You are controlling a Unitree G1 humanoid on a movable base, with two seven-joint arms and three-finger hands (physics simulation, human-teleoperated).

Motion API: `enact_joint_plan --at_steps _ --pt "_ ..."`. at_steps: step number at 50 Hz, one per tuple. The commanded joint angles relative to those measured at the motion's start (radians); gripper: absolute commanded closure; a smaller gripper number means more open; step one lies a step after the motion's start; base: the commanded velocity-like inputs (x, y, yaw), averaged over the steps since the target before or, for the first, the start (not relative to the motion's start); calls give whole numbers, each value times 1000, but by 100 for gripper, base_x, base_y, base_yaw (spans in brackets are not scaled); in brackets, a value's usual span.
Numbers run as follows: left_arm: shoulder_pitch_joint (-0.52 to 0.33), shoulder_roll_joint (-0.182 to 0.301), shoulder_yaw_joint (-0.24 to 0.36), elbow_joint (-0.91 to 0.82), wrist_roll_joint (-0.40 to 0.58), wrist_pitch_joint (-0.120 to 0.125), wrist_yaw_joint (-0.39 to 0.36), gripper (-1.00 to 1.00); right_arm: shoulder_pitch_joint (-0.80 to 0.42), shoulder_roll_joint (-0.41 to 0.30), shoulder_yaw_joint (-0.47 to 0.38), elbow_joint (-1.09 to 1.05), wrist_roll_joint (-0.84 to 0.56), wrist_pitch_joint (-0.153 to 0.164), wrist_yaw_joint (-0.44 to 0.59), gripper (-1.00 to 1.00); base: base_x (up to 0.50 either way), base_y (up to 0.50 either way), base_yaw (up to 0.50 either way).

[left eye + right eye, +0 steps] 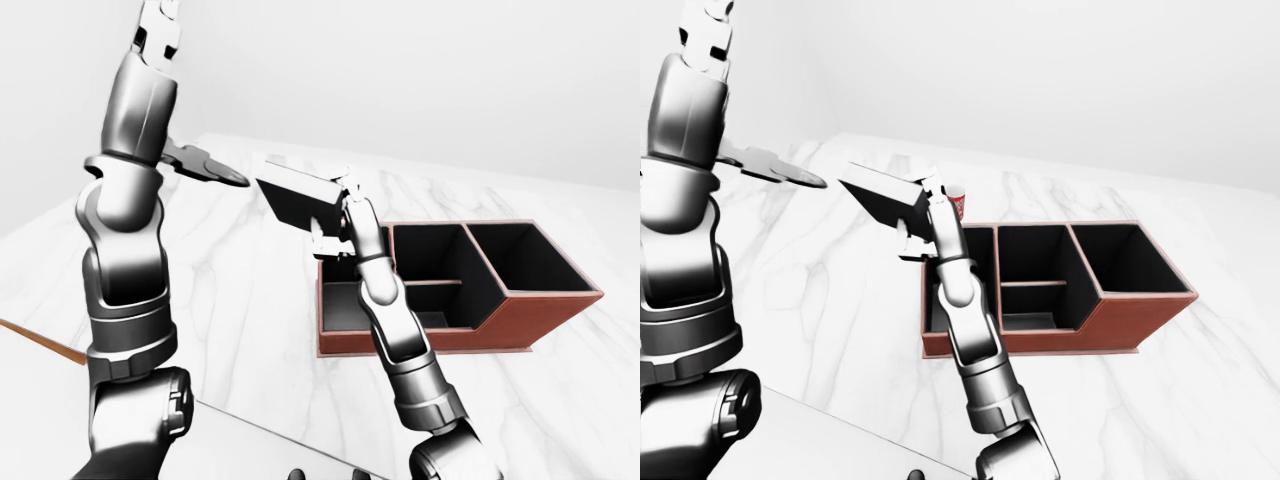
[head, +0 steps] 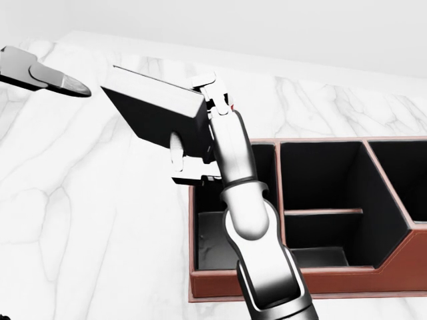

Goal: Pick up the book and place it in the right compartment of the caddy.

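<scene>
The dark, stiff hardcover book (image 2: 157,115) hangs above the marble, left of the red-brown leather 3-compartment caddy (image 2: 280,193). The right hand (image 2: 203,143) pinches its corner; probably prone to swinging. The left hand (image 2: 40,75) is spread, empty.

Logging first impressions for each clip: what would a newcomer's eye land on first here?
The dark book, held aloft and tilted in the right hand, left of centre in the head view. To its lower right sits the red-brown caddy on the white marble counter, its compartments empty; a red mug peeks out behind the hand.
</scene>
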Motion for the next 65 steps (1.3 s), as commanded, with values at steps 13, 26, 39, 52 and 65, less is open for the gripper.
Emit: enact_joint_plan --at_steps 13,26,39,52,65 --pt "-1 79 89 -14 -710 0 334 -100 -50 -29 -43 -6 94 0 -30 100 0 0 0" --pt "181 38 100 -22 -748 0 367 -100 -151 -87 -98 -25 145 0 -45 100 0 0 0" --pt "208 22 99 -90 -774 0 383 -100 -229 -161 -152 -17 202 0 -66 100 0 0 0" --pt "241 5 99 -104 -771 0 379 -100 -291 -232 -197 22 250 0 -81 100 0 0 0" --pt "254 3 100 -107 -764 0 372 -100 -346 -319 -242 46 291 0 -87 100 0 0 0"
